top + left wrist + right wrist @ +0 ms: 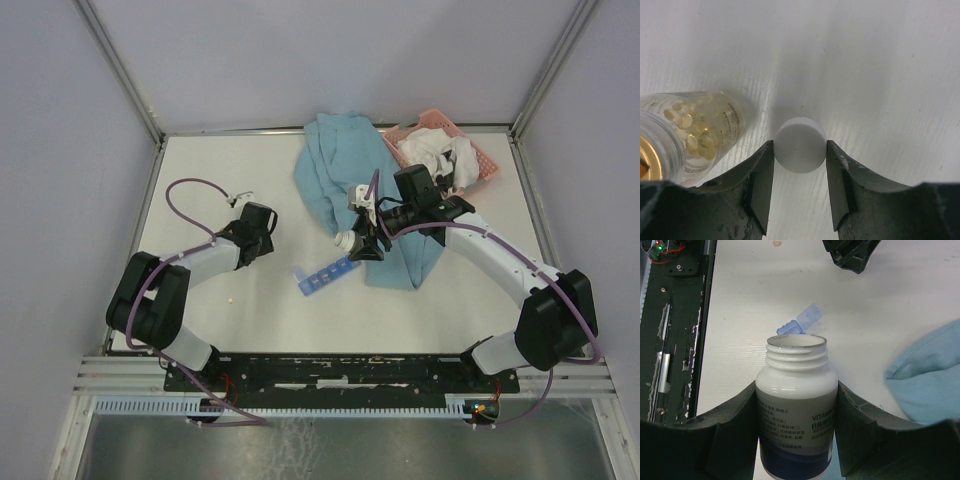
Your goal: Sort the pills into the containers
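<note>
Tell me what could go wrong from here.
The right gripper holds the open white bottle aimed at the narrow blue organiser; a pour may overshoot its small compartments. The clear bottle close beside the left gripper, which is releasing a white cap, might get knocked. One pill lies loose on the table and may be missed.

Overhead plus two wrist close-ups; organiser (325,276) (809,316) shared.
</note>
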